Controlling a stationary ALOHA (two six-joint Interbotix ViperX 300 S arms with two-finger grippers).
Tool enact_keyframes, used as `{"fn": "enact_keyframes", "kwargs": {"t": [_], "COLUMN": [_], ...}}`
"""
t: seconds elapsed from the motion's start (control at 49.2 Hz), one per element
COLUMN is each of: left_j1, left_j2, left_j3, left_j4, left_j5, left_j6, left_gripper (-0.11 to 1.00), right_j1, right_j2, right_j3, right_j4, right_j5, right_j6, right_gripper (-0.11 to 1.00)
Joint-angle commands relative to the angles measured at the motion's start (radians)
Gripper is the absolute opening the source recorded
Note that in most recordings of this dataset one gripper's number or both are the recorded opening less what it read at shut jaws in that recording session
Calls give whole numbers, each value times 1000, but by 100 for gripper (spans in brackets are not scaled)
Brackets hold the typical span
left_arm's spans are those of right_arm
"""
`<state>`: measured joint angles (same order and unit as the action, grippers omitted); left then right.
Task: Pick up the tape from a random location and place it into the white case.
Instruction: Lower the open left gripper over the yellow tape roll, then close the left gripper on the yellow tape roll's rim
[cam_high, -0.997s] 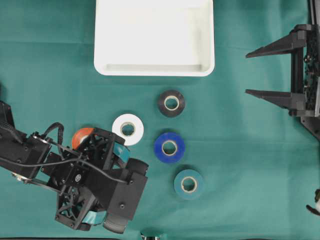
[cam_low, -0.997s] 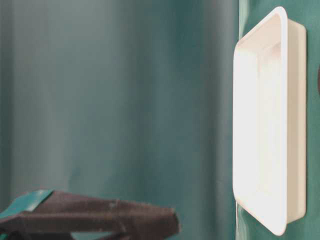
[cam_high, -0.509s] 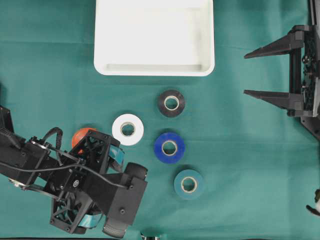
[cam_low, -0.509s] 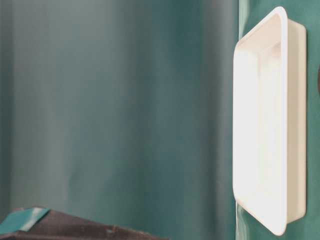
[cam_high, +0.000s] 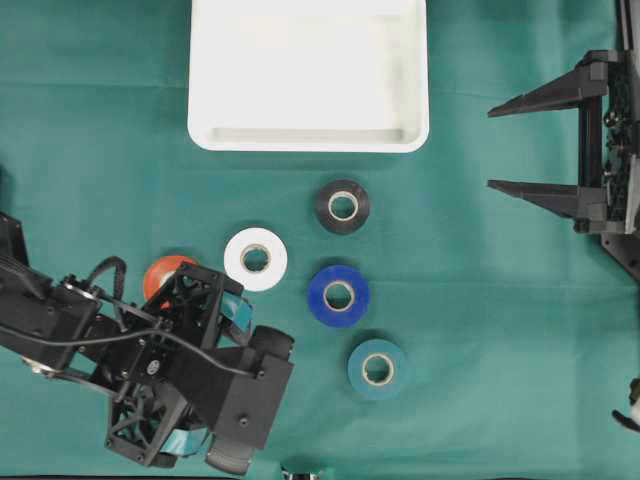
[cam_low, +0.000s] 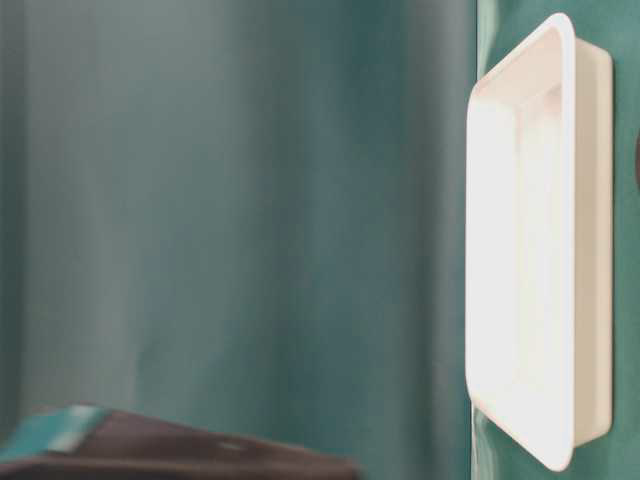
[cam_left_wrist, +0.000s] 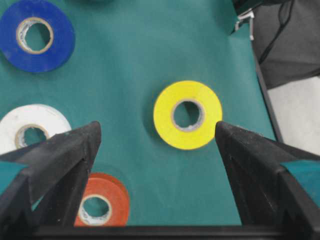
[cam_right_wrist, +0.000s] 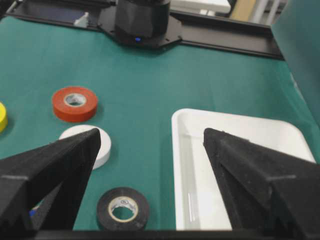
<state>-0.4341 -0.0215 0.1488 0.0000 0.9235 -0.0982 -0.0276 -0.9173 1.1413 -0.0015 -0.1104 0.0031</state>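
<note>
The white case (cam_high: 308, 140) lies at the far middle of the green cloth; it also shows in the right wrist view (cam_right_wrist: 176, 150) and the table-level view (cam_low: 540, 240). A yellow tape roll (cam_left_wrist: 187, 114) lies flat just ahead of my open left gripper (cam_left_wrist: 156, 129), near its right finger. In the overhead view the left arm hides this roll. An orange roll (cam_left_wrist: 100, 205) lies by the left finger and peeks out beside the arm (cam_high: 165, 275). My right gripper (cam_high: 492, 147) is open and empty at the right edge.
White (cam_high: 256, 259), black (cam_high: 343, 206), blue (cam_high: 338, 295) and teal (cam_high: 377, 368) rolls lie flat in the middle. The table edge (cam_left_wrist: 265, 100) runs close to the right of the yellow roll. The left arm's base (cam_right_wrist: 142, 20) stands at the far side in the right wrist view.
My left gripper has shifted a little toward the near edge of the table, then barely back. The right arm and the rolls have not moved.
</note>
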Motion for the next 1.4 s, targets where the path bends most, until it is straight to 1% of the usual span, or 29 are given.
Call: {"fn": "enact_keyframes", "kwargs": {"t": [0.0, 0.59, 0.773, 1.098, 1.221, 1.383], "left_j1": [-3, -9, -14, -17, -17, -17], "left_j2": [-5, 110, 127, 167, 192, 222], "left_j3": [12, 150, 201, 245, 244, 245], "left_j4": [3, 3, 3, 3, 3, 3], "left_j5": [-37, -236, -290, -367, -388, -445], "left_j6": [0, 0, 0, 0, 3, 6], "left_gripper": [98, 98, 98, 98, 98, 98], "right_j1": [-2, -2, -2, -2, -2, -2], "right_j2": [5, 35, 46, 49, 49, 49], "right_j3": [-18, -11, -9, -8, -8, -8], "right_j4": [2, 2, 3, 0, 0, -2], "right_j5": [-6, -8, -9, -6, -6, -6], "right_j6": [2, 2, 2, 0, 0, -2], "right_gripper": [92, 92, 92, 92, 92, 92]}}
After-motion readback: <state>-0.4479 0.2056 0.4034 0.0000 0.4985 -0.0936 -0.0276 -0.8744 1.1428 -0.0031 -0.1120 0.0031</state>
